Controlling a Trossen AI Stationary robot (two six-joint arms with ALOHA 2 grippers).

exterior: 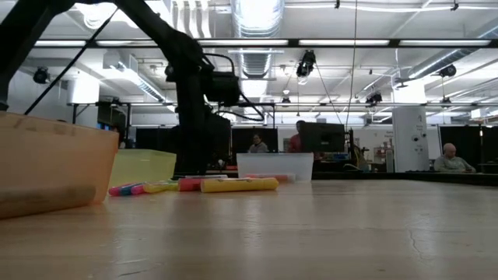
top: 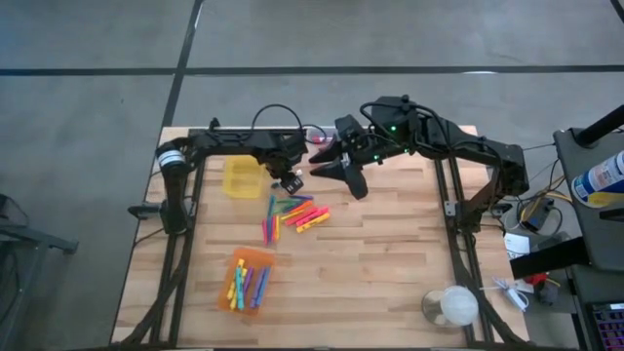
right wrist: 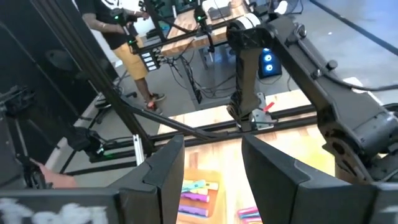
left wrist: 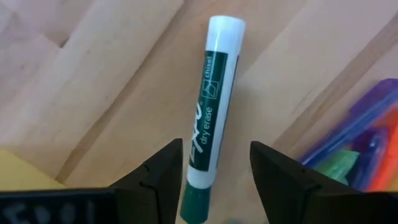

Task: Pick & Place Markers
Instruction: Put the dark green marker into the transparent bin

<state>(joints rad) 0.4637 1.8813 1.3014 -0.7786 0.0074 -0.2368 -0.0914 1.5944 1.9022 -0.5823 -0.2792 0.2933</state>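
A green dry-erase marker with a white barrel (left wrist: 214,93) lies flat on the wooden table. My left gripper (left wrist: 216,155) points down over its dark green cap end, open, one finger on each side and neither touching it. In the high view this gripper (top: 290,181) stands between the yellow bin (top: 242,177) and a loose pile of coloured markers (top: 295,213), whose edge also shows in the left wrist view (left wrist: 360,143). Several markers lie in the orange bin (top: 250,278). My right gripper (top: 338,168) hangs high over the table's far middle, open and holding nothing (right wrist: 211,155).
A clear bin (exterior: 274,165) stands behind the marker pile (exterior: 227,184) in the low view. A round clear bowl (top: 450,307) sits near the table's front right corner. Bare wood lies across the middle and right of the table (top: 390,244). People show in the room beyond.
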